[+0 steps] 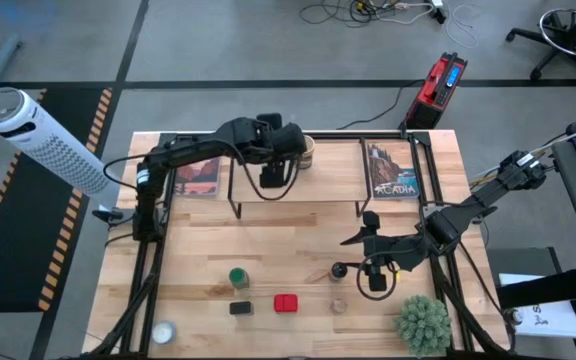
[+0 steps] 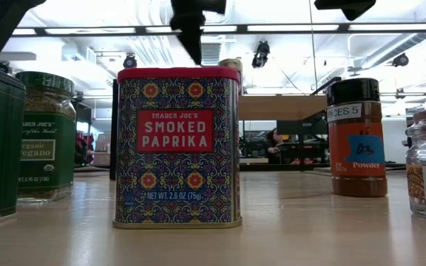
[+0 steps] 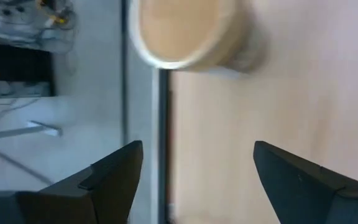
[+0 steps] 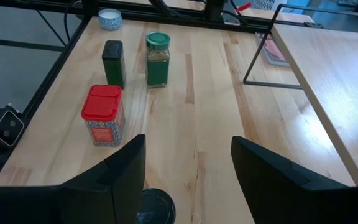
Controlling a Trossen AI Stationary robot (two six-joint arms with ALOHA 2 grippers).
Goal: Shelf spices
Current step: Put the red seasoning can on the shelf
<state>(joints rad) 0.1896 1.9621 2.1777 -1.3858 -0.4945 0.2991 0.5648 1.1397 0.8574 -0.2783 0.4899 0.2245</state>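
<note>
The tan round jar (image 1: 307,152) stands on the shelf (image 1: 328,190) near its far edge. My left gripper (image 1: 273,178) hovers open over the shelf just short of that jar (image 3: 182,31), with nothing between its fingers. On the table's near part stand the green-lidded jar (image 1: 238,276), black box (image 1: 241,308), red tin (image 1: 286,303) and tiny clear jar (image 1: 339,304). My right gripper (image 1: 353,255) is open and raised. The brown bottle's dark cap (image 4: 153,205) shows low between its fingers, apart from them.
Two picture cards (image 1: 200,178) (image 1: 392,170) lie flat on the table by the shelf's ends. A green spiky plant (image 1: 423,322) sits at the near right corner and a small white bowl (image 1: 162,331) at the near left. The table's middle, in front of the shelf, is bare wood.
</note>
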